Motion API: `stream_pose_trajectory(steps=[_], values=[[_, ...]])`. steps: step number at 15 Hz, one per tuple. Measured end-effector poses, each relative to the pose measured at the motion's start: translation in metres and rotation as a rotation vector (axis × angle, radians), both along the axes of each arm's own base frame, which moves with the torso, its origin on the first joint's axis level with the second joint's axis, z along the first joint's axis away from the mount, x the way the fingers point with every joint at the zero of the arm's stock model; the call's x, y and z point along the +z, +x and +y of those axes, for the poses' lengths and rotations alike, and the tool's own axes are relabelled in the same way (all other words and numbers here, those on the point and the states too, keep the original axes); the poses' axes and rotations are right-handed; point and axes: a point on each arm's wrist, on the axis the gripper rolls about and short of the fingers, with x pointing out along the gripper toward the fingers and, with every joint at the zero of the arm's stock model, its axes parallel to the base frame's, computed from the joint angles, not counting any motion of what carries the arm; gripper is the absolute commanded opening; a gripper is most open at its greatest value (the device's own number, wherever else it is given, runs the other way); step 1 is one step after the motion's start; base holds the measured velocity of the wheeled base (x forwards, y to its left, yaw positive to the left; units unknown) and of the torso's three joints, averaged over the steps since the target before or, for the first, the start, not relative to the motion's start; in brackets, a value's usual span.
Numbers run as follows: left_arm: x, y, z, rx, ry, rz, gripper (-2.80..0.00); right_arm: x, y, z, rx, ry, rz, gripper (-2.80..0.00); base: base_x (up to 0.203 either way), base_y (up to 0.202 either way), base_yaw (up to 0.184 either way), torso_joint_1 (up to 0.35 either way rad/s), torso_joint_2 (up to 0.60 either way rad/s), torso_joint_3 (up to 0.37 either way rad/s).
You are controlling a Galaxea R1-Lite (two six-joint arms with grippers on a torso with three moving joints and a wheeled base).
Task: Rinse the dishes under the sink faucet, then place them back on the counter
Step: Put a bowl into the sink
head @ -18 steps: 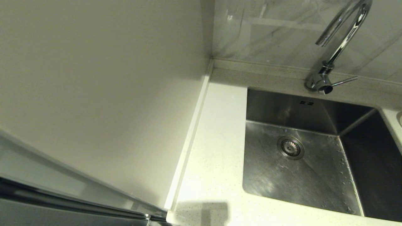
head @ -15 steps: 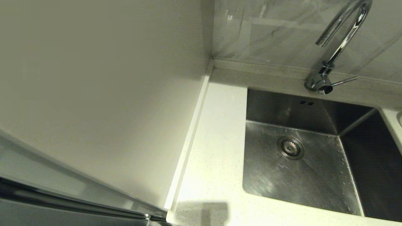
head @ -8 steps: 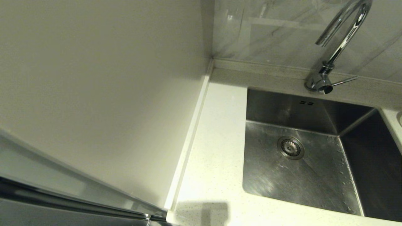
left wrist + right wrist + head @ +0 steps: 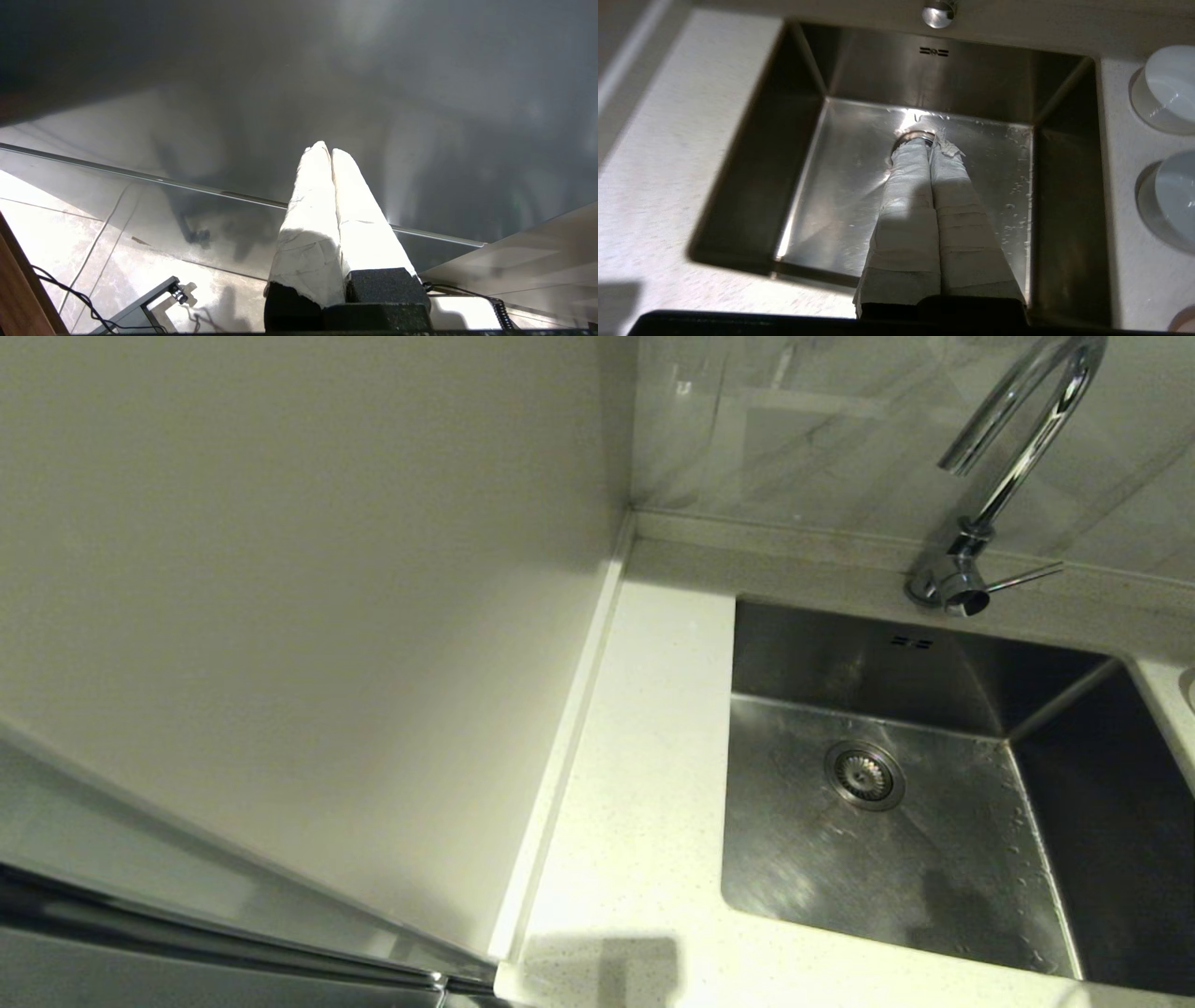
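The steel sink [image 4: 934, 859] is sunk into the white speckled counter [image 4: 644, 784], and the chrome faucet [image 4: 1018, 439] arches over its back rim. In the right wrist view my right gripper [image 4: 928, 142] hangs shut and empty above the sink [image 4: 850, 186], its tips in line with the drain. On the counter [image 4: 658, 163] beside the basin stand two dishes, a white bowl [image 4: 1169, 88] and a pale blue bowl [image 4: 1176, 196]. A pinkish rim [image 4: 1186, 323] shows at the frame's corner. My left gripper [image 4: 327, 150] is shut and parked away from the counter.
A cream wall panel [image 4: 308, 616] rises along the counter's left side behind a low edge strip [image 4: 560, 756]. The drain strainer [image 4: 864, 775] sits mid-basin, with water drops on the sink floor. The faucet's thin lever [image 4: 1022, 579] points right.
A faint dark shadow has appeared on the sink floor near its front right. The sink, faucet and counter look the same.
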Motion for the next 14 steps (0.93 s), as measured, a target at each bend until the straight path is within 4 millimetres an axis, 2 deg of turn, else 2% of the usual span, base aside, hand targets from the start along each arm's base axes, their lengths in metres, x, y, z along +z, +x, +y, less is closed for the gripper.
stream_pose_trajectory(steps=[3, 4, 6, 8, 11, 14], values=[[0.000, 0.000, 0.000, 0.000, 0.000, 0.000, -2.80, 0.049, 0.063, -0.012, -0.088, -0.085, 0.066, -2.80, 0.000, 0.000, 0.000, 0.000, 0.00, 0.000], [0.000, 0.000, 0.000, 0.000, 0.000, 0.000, -2.80, 0.067, 0.084, -0.022, -0.131, -0.099, 0.083, -2.80, 0.000, 0.000, 0.000, 0.000, 0.00, 0.000], [0.000, 0.000, 0.000, 0.000, 0.000, 0.000, -2.80, 0.085, 0.114, -0.053, -0.194, -0.076, 0.151, -2.80, 0.000, 0.000, 0.000, 0.000, 0.00, 0.000], [0.000, 0.000, 0.000, 0.000, 0.000, 0.000, -2.80, 0.086, 0.129, -0.088, -0.185, 0.032, 0.225, -2.80, 0.000, 0.000, 0.000, 0.000, 0.00, 0.000], [0.000, 0.000, 0.000, 0.000, 0.000, 0.000, -2.80, 0.079, 0.133, -0.146, -0.112, 0.195, 0.253, -2.80, 0.000, 0.000, 0.000, 0.000, 0.00, 0.000], [0.000, 0.000, 0.000, 0.000, -0.001, 0.000, -2.80, 0.071, 0.139, -0.192, -0.002, 0.294, 0.228, -2.80, 0.000, 0.000, 0.000, 0.000, 0.00, 0.000]])
